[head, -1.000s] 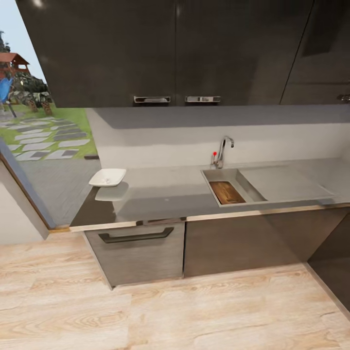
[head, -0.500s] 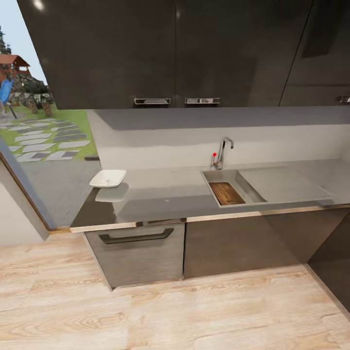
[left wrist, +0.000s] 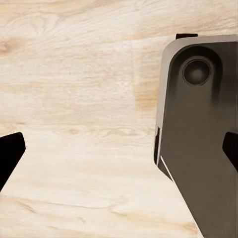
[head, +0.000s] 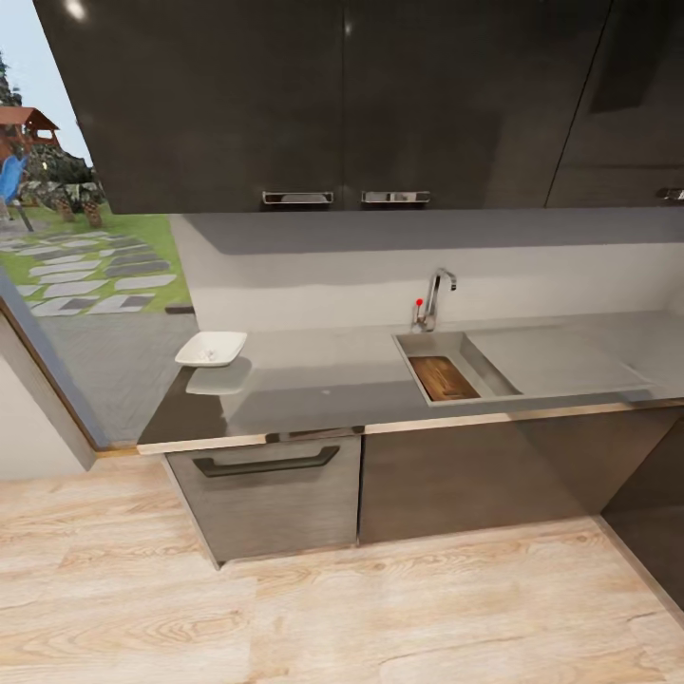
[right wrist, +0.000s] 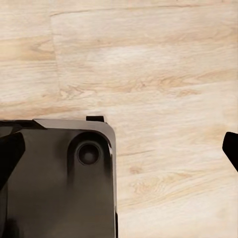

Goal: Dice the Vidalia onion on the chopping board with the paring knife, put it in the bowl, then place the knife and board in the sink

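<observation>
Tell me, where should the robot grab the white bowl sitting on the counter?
Probably by its rim. The bowl is shallow and squarish, standing upright near the left end of the countertop, so a claw could come down from above and pinch one wall, one finger inside and one outside. The front rim, toward the robot, looks easiest to reach.

Board in the sink, bowl on the counter.
You see the brown chopping board (head: 443,377) lying flat inside the steel sink (head: 502,367); the white bowl (head: 210,348) sits at nine o'clock on the grey countertop (head: 323,380).
</observation>
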